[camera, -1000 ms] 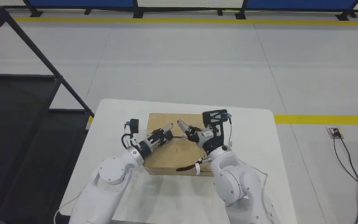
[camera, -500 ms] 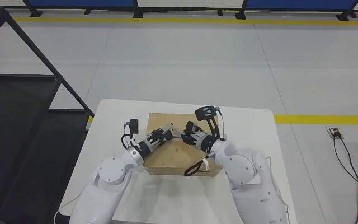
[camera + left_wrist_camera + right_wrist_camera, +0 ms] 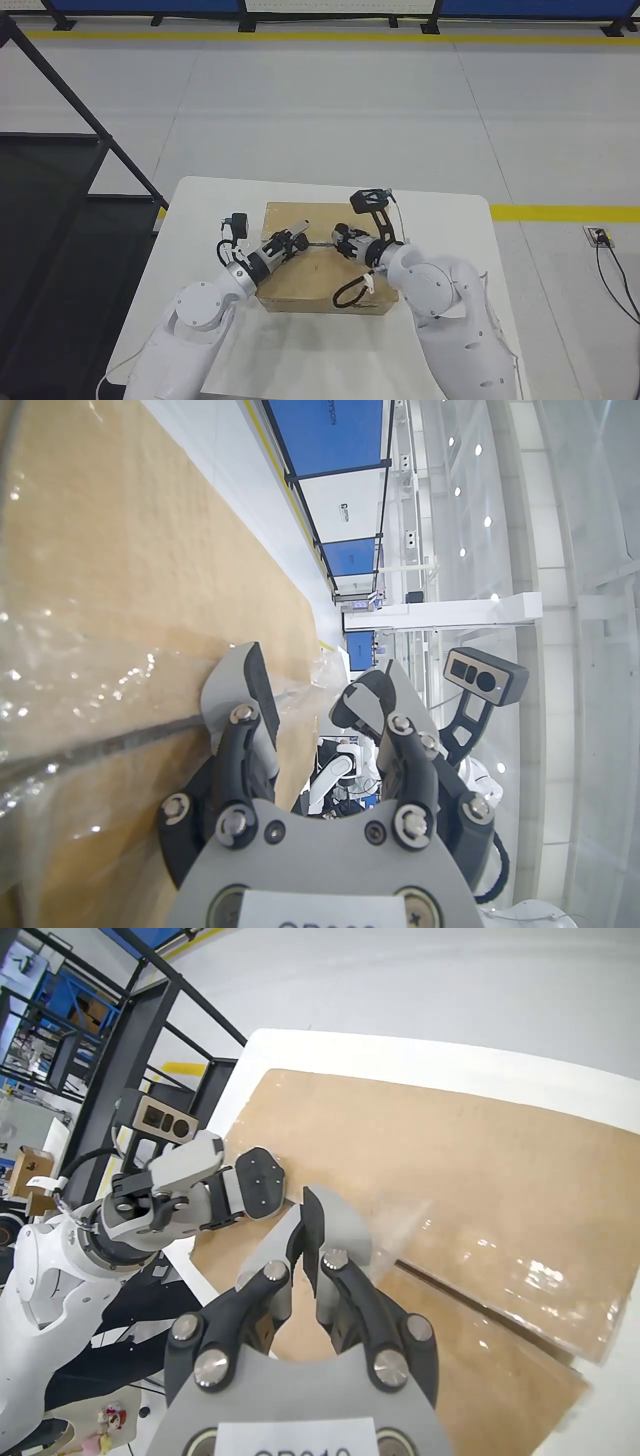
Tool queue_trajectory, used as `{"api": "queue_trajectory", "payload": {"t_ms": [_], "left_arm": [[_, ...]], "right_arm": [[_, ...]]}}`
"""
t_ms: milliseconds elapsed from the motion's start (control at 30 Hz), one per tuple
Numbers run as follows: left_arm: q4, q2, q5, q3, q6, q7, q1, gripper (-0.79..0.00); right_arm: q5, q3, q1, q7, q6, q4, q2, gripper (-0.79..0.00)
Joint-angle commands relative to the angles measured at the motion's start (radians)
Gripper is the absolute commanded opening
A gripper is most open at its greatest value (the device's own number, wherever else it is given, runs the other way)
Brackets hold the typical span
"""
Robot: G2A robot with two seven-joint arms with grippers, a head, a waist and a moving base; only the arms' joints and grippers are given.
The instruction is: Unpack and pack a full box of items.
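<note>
A closed cardboard box (image 3: 310, 275) lies on the white table (image 3: 200, 215), with clear tape (image 3: 500, 1268) running along its centre seam. Part of the tape stands up crinkled near the seam's end (image 3: 395, 1238). My left gripper (image 3: 299, 237) rests over the box top at the seam and is open (image 3: 312, 695), nothing between its fingers. My right gripper (image 3: 339, 240) faces it a few centimetres away, low over the seam; its pads are pressed together (image 3: 306, 1223). I cannot tell whether any tape is caught between them.
The box (image 3: 450, 1153) takes up the table's middle; bare table (image 3: 350, 1048) runs around it on all sides. A black metal frame (image 3: 60, 120) stands off the table's left side. A yellow floor line (image 3: 565, 212) runs behind on the right.
My right arm swung its elbow outward and turned its wrist. Its gripper dipped toward the left gripper, then drew back slightly along the seam. The left arm stayed still.
</note>
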Motion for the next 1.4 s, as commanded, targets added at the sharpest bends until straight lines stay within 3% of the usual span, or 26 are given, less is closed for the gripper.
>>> {"api": "queue_trajectory", "payload": {"t_ms": [0,300,433,667,867,933,1133,1367], "left_arm": [[-0.002,0.0,0.002,0.0,0.001,-0.001,0.0,-0.283],[-0.007,-0.001,0.005,-0.002,0.002,0.002,0.004,-0.283],[-0.01,-0.001,0.009,-0.003,0.004,0.002,0.007,-0.286],[-0.012,-0.002,0.014,0.001,0.005,0.001,0.01,-0.283],[-0.015,-0.003,0.019,0.004,0.003,0.002,0.015,-0.28],[-0.017,-0.003,0.019,0.003,0.001,0.001,0.017,-0.283],[-0.023,-0.002,0.014,-0.004,-0.004,0.004,0.025,-0.286],[-0.029,-0.002,0.015,-0.008,-0.006,0.005,0.031,-0.283]], "right_arm": [[-0.032,-0.005,0.002,0.006,0.03,-0.002,0.003,-0.785],[-0.13,-0.023,-0.004,-0.013,0.187,-0.018,0.006,-0.785],[-0.123,-0.016,-0.019,0.016,0.195,-0.052,0.01,-0.782],[-0.017,0.019,-0.087,-0.078,0.135,-0.155,0.017,-0.785],[0.012,-0.034,0.017,-0.098,0.127,-0.018,0.01,-0.785],[-0.008,-0.042,0.072,-0.11,0.166,0.054,0.007,-0.785],[0.002,-0.056,0.174,0.025,0.178,0.185,0.007,-0.785],[0.013,-0.014,0.146,0.13,0.166,0.143,0.025,-0.785]]}}
